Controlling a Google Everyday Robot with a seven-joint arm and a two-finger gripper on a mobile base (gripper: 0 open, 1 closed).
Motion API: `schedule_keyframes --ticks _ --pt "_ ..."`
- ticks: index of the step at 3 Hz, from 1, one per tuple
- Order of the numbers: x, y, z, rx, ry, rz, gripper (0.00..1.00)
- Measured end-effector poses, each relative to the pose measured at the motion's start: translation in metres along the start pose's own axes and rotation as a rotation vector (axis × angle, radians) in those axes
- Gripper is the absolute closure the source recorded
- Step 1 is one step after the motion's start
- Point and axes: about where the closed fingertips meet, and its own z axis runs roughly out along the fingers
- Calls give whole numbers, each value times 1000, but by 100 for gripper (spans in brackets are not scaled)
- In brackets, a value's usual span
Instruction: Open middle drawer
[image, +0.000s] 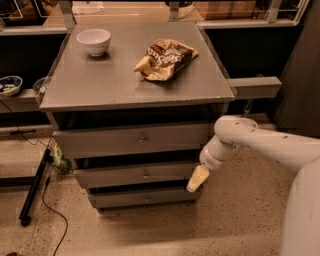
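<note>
The gripper (198, 178) hangs at the right end of the middle drawer (115, 176), second of three in the cabinet, and I cannot tell its claw's state; it should probably shift left to the knob (146, 174), then pull straight out.

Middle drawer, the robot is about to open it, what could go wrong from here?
The hand sits low at the middle drawer's right end, well off its small centre knob, so it may miss the knob or push on the front. The bottom drawer lies just beneath, so the hand could catch the wrong knob. A hard tug might shake the cabinet and shift the white bowl and chip bag on top.
</note>
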Motion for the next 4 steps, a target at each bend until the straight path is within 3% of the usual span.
schedule_keyframes --ticks 1,2,4 --pt "7 7 3 -15 -12 -17 0" --pt "32 35 -11 -38 -74 -80 0" --pt "13 22 -2 -45 -114 -115 0"
